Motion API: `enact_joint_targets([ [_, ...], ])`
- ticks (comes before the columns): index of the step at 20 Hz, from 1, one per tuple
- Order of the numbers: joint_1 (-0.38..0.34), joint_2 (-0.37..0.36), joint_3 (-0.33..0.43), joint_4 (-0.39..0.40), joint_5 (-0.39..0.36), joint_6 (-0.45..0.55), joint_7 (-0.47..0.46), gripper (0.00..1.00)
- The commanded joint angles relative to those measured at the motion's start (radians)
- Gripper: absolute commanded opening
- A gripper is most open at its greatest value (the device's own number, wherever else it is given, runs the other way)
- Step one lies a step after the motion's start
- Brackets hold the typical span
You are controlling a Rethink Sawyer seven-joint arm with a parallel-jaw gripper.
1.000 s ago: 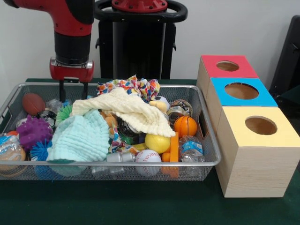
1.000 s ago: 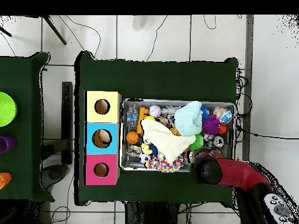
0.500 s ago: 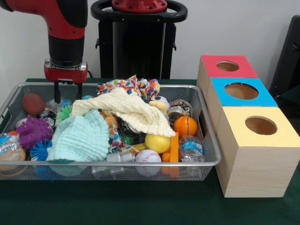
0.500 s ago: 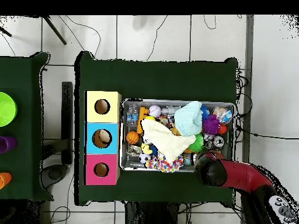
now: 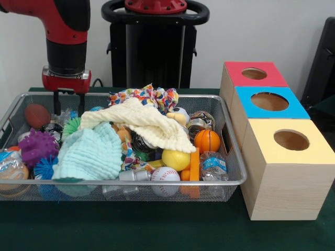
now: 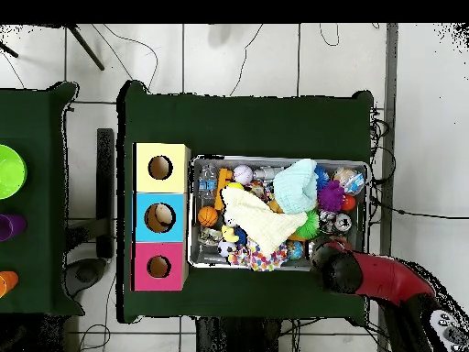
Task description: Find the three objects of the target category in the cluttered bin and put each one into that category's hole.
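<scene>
Gripper (image 5: 68, 103) over bin's (image 5: 233, 157) corner, fingers parted, holding nothing. Bin crowded; box holes (image 5: 291, 139) show nothing. Task barely begun, apparently.

No text, brand, number or sign can be read anywhere. The bottle (image 5: 213, 166) at the lower right of the bin (image 5: 230, 180) carries a blue label, but its print is too small to make out.
</scene>
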Motion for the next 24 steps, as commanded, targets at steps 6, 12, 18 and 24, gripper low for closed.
enact_joint_targets([
  [6,-0.025,0.078,0.080,-0.092,-0.081,0.020,-0.051,1.00],
  [12,-0.039,0.129,0.090,-0.106,-0.092,0.000,-0.042,1.00],
  [18,-0.013,0.134,0.062,-0.108,-0.102,0.010,-0.025,1.00],
  [24,-0.001,0.173,0.053,-0.141,-0.100,0.074,-0.052,1.00],
])
